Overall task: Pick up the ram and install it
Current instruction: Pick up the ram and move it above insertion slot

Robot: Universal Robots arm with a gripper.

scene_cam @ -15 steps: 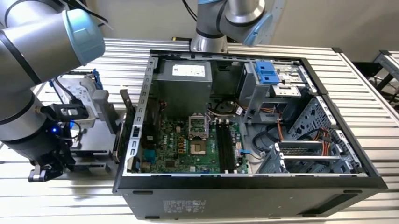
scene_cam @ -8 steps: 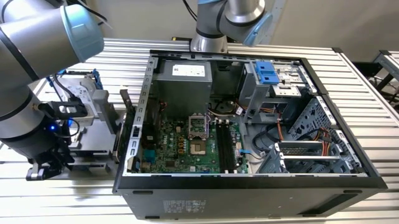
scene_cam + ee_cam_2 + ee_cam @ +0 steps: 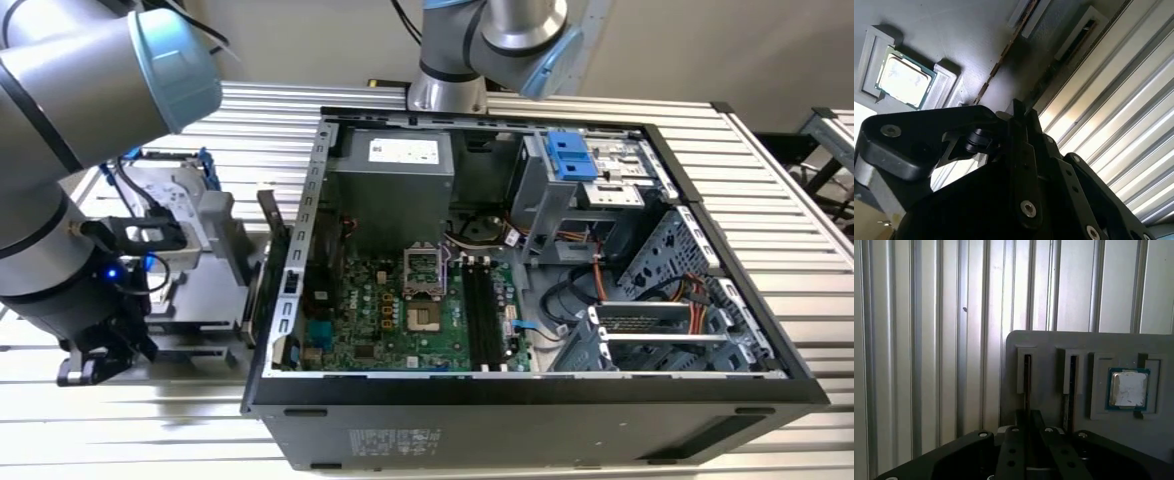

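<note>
Our gripper (image 3: 1028, 421) sits right at the end of the ram (image 3: 1026, 385), which stands edge-on in a holder (image 3: 1054, 342) slot. We cannot tell whether it is clamped or released. Open ribbed table (image 3: 929, 340) borders the holder's edge. The first wrist view shows a second stick (image 3: 1071, 385) and a chip (image 3: 1127, 388) alongside. The exterior view shows the case (image 3: 534, 420), well apart from the gripper.

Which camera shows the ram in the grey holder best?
The first wrist view: it faces the grey slotted holder squarely, the thin dark ram stick edge-on in its slot, right by the black gripper. The second wrist view catches its edge at a slant. In the exterior view I cannot tell it apart.
</note>
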